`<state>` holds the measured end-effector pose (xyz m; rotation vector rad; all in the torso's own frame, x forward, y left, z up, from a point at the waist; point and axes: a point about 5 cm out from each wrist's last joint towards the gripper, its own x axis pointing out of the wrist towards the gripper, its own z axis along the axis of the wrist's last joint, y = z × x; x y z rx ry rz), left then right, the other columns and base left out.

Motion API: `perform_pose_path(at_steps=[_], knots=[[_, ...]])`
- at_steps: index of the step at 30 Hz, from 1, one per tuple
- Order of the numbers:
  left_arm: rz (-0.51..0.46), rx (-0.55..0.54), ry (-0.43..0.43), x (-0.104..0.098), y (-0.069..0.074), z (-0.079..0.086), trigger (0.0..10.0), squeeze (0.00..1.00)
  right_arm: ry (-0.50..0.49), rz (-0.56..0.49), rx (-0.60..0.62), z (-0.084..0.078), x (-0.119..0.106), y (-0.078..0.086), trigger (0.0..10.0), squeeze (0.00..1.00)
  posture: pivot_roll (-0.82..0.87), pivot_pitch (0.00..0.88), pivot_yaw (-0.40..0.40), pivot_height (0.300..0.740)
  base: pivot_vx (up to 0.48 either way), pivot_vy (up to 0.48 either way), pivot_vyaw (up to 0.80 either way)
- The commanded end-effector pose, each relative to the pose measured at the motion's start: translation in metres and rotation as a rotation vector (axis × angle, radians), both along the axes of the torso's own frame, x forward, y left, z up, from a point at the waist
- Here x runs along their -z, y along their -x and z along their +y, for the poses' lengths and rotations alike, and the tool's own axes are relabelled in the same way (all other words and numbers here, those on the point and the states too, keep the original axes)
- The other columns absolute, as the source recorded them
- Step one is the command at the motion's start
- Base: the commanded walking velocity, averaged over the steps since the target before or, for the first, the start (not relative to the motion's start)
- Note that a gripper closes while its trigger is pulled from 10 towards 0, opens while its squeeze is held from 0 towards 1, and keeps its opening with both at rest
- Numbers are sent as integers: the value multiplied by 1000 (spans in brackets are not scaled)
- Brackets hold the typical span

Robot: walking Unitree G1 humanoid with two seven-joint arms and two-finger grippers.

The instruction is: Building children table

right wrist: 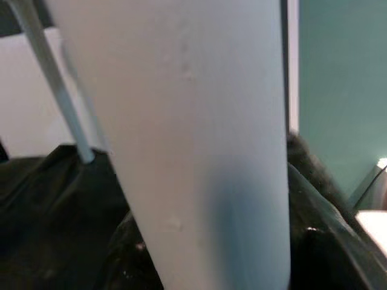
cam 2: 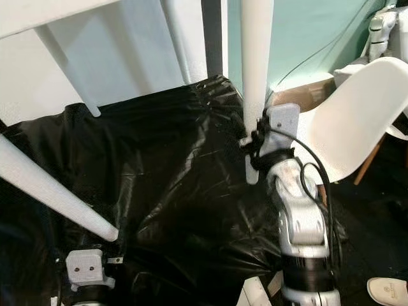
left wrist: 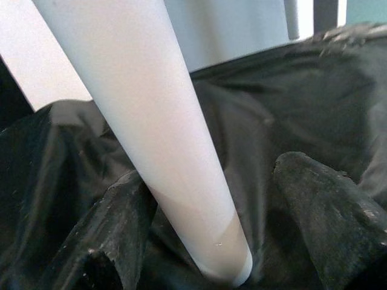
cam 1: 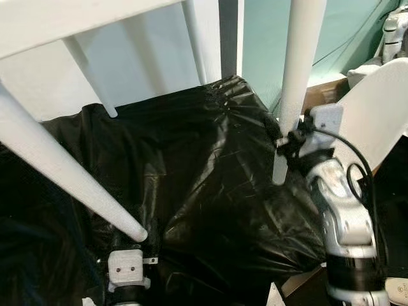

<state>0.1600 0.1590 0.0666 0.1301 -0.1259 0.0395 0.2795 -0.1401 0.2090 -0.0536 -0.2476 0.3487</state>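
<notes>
Here, from the head views: small white table [cam 1: 76, 25] held tipped above black plastic sheeting [cam 1: 204, 166], right claw [cam 2: 254, 143] clamped low on one white leg [cam 2: 256, 76], left claw [cam 1: 137, 237] at the tip of another leg [cam 1: 57, 172]. In the left wrist view, fingers [left wrist: 115, 223] straddling that leg, not gripping; in the right wrist view, leg pressed close, grip firm. Best kept level, right grip steady, lowered slowly; no readable writing anywhere.
</notes>
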Motion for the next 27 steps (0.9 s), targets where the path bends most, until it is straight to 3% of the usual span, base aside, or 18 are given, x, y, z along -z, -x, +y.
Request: perform_pose_path(at_steps=[1,8,9,13,21,27], knots=[[-22,55,-14,-4,-3,-10,10000,0,-55,3,-199,22,-2,12,0,318,-70,0,82,740,0,0,0],[-80,21,8,-20,-9,-5,10000,0,-99,83,-231,14,26,24,0,314,-67,0,80,740,0,0,0],[-140,16,30,-37,-16,-5,10000,0,-105,128,-220,12,39,25,0,310,-63,0,82,740,0,0,0],[-188,0,49,-52,-21,-5,10000,0,-123,180,-245,13,49,30,0,314,-60,0,83,740,0,0,0],[-167,-53,29,-47,-16,1,10000,0,-147,228,-301,10,61,43,0,314,-49,0,86,740,0,0,0],[-120,-81,-5,-37,-8,7,10000,0,-102,219,-395,5,57,60,0,318,-52,0,89,740,0,0,0]])
